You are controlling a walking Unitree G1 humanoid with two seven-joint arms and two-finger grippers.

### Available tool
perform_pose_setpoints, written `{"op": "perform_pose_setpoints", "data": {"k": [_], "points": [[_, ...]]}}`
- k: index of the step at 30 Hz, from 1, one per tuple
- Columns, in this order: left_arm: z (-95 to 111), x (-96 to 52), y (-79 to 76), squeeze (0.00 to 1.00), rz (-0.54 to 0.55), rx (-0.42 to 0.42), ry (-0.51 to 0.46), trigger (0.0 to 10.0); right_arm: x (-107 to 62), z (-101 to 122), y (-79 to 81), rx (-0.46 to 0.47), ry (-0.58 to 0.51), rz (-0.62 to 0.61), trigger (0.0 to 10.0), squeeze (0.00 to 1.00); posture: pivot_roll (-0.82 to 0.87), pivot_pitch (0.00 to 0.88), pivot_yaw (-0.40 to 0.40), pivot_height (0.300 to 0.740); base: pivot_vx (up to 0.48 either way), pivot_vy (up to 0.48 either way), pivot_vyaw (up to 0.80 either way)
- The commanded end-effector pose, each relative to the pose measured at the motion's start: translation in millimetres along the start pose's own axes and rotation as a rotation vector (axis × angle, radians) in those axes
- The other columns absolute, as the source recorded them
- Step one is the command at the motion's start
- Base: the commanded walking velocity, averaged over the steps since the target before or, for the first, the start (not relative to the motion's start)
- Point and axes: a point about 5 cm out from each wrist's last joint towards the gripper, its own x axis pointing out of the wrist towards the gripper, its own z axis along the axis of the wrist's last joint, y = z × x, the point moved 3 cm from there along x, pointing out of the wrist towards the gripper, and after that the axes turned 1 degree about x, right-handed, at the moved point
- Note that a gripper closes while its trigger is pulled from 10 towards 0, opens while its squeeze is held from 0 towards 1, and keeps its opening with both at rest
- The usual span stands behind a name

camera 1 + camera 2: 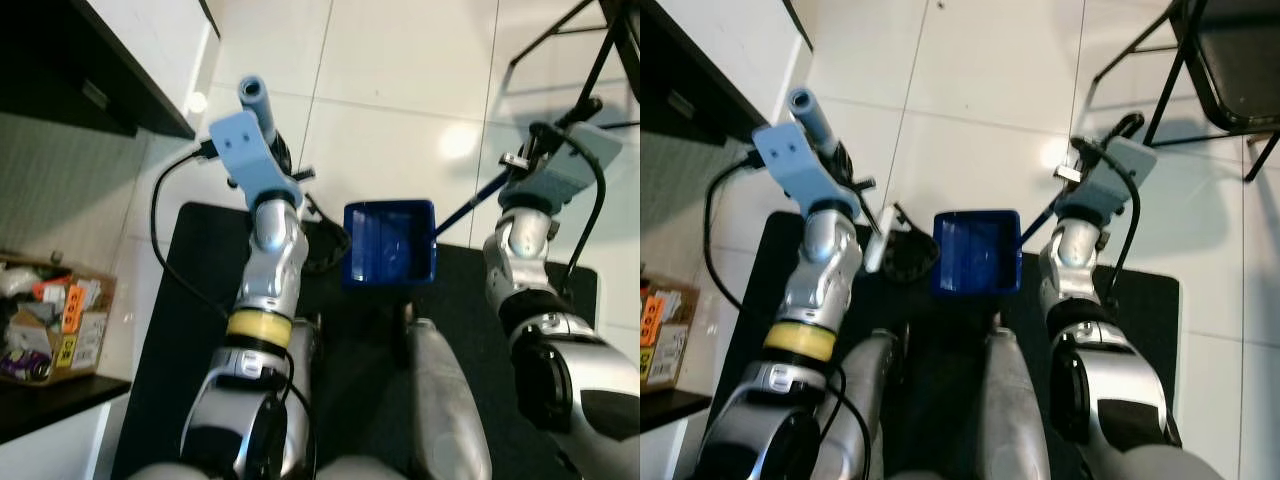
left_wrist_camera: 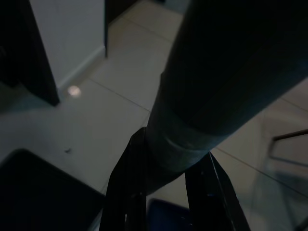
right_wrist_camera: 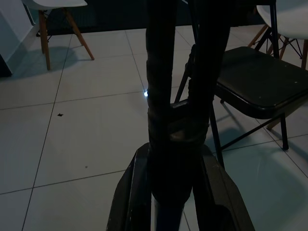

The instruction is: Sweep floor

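Observation:
A blue dustpan [image 1: 390, 243] hangs low in front of my legs, over the far edge of a black mat [image 1: 170, 330]. Its thin blue handle [image 1: 480, 195] rises to the right, and my right gripper [image 3: 173, 159] is shut on that handle. My left gripper [image 2: 163, 159] is shut on the thick dark broom handle [image 2: 216, 86], whose grey-blue top end [image 1: 253, 95] sticks up past the wrist. The black broom head [image 1: 908, 255] sits just left of the dustpan. A small dark speck [image 3: 59, 114] lies on the pale tiles ahead.
A dark cabinet with a white side [image 1: 90, 60] stands at the left. A cardboard box [image 1: 50, 320] of oddments rests on a dark shelf at the near left. A black folding chair [image 1: 1230, 60] stands at the right, and a white chair [image 3: 53, 5] farther off.

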Motion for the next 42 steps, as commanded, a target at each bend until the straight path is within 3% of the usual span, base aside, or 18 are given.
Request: {"op": "perform_pose_setpoints", "data": {"k": [1, 2, 5, 8, 15, 19, 20, 21, 23, 24, 26, 30, 32, 33, 37, 42], "points": [[-20, -20.6, -63.2, 0.0, -0.122, -0.219, 0.143, 10.0, -13.9, -27, -15.8, -0.029, 0.12, -0.051, 10.0, 0.0, 0.07, 0.459, 0.02, 0.74, 0.0, 0.0, 0.0], [-20, -20.6, -63.2, 0.0, -0.122, -0.219, 0.143, 10.0, -13.9, -27, -15.8, -0.029, 0.12, -0.051, 10.0, 0.0, 0.07, 0.459, 0.02, 0.74, 0.0, 0.0, 0.0], [-4, -26.4, -82.0, 0.0, -0.202, -0.254, 0.248, 10.0, -13.5, -29, -17.0, -0.02, 0.133, -0.062, 10.0, 0.0, 0.08, 0.456, 0.019, 0.74, 0.0, 0.0, 0.0], [11, -24.3, -87.8, 0.0, -0.209, -0.283, 0.254, 10.0, -13.3, -29, -17.2, -0.018, 0.138, -0.064, 10.0, 0.0, 0.08, 0.45, 0.015, 0.74, 0.0, 0.0, 0.0], [30, -15.8, -88.7, 0.0, -0.177, -0.366, 0.27, 10.0, -12.8, -29, -16.9, -0.014, 0.143, -0.065, 10.0, 0.0, 0.08, 0.442, 0.013, 0.74, 0.0, 0.0, 0.0], [63, -0.6, -82.5, 0.0, -0.179, -0.417, 0.22, 10.0, -11.2, -28, -15.7, -0.013, 0.143, -0.063, 10.0, 0.0, 0.08, 0.427, 0.008, 0.74, 0.0, 0.0, 0.0], [73, 5.9, -74.4, 0.0, -0.2, -0.326, 0.153, 10.0, -10.7, -28, -14.9, -0.013, 0.145, -0.06, 10.0, 0.0, 0.09, 0.415, 0.004, 0.74, 0.0, 0.0, 0.0], [73, 5.9, -74.4, 0.0, -0.2, -0.326, 0.153, 10.0, -10.7, -28, -14.9, -0.013, 0.145, -0.06, 10.0, 0.0, 0.09, 0.415, 0.004, 0.74, 0.0, 0.0, 0.0], [85, 15.3, -58.4, 0.0, -0.214, -0.133, 0.022, 10.0, -10.0, -27, -13.0, -0.012, 0.143, -0.056, 10.0, 0.0, 0.08, 0.406, 0.003, 0.74, 0.0, 0.0, 0.0], [85, 15.3, -58.4, 0.0, -0.214, -0.133, 0.022, 10.0, -10.0, -27, -13.0, -0.012, 0.143, -0.056, 10.0, 0.0, 0.08, 0.406, 0.003, 0.74, 0.0, 0.0, 0.0], [104, 22.1, -37.5, 0.0, -0.223, 0.063, -0.151, 10.0, -9.4, -26, -10.4, -0.007, 0.139, -0.047, 10.0, 0.0, 0.09, 0.386, 0.0, 0.74, 0.0, 0.0, 0.0], [115, 24.5, -21.6, 0.0, -0.232, 0.149, -0.228, 10.0, -9.4, -26, -8.3, -0.001, 0.138, -0.039, 10.0, 0.0, 0.08, 0.372, -0.004, 0.74, 0.0, 0.0, 0.0], [121, 28.6, 1.4, 0.0, -0.203, 0.224, -0.26, 10.0, -10.5, -27, -7.7, 0.005, 0.142, -0.034, 10.0, 0.0, 0.08, 0.35, -0.008, 0.74, 0.0, 0.0, 0.0], [121, 28.6, 1.4, 0.0, -0.203, 0.224, -0.26, 10.0, -10.5, -27, -7.7, 0.005, 0.142, -0.034, 10.0, 0.0, 0.08, 0.35, -0.008, 0.74, 0.0, 0.0, 0.0], [130, 28.8, 31.4, 0.0, -0.152, 0.329, -0.368, 10.0, -12.4, -29, -9.2, 0.01, 0.146, -0.034, 10.0, 0.0, 0.08, 0.324, -0.013, 0.74, 0.0, 0.0, 0.0], [137, 25.4, 54.0, 0.0, -0.113, 0.407, -0.442, 10.0, -12.8, -29, -12.2, 0.017, 0.146, -0.04, 10.0, 0.0, 0.08, 0.304, -0.017, 0.74, 0.0, 0.0, 0.0]]}}
